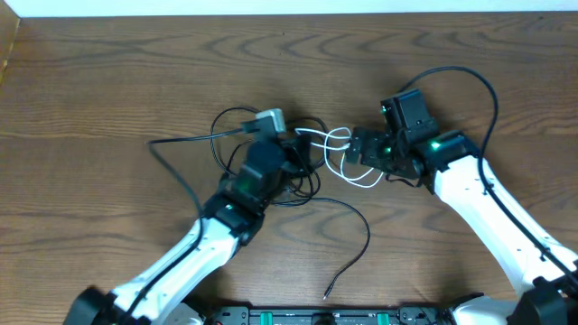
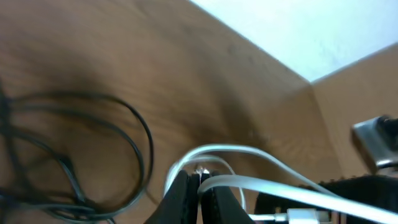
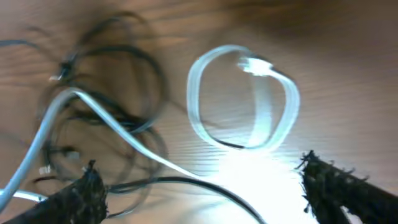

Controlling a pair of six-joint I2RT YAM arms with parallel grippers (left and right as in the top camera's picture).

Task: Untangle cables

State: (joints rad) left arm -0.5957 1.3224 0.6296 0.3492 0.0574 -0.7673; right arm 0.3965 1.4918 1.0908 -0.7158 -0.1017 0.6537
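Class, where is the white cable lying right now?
In the overhead view, the white cable loops centrally, between the left claw and right claw.

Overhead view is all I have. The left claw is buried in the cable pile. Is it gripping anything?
Observer: Yes. The left wrist view shows the left claw shut on the white cable, which runs out to the right of it.
Operator: And the right claw?
Observer: The right wrist view shows the right claw open wide and gripping nothing.
Operator: What is ahead of it?
Observer: A white loop lies just ahead, with a small white plug end at its far side. That picture is blurred.
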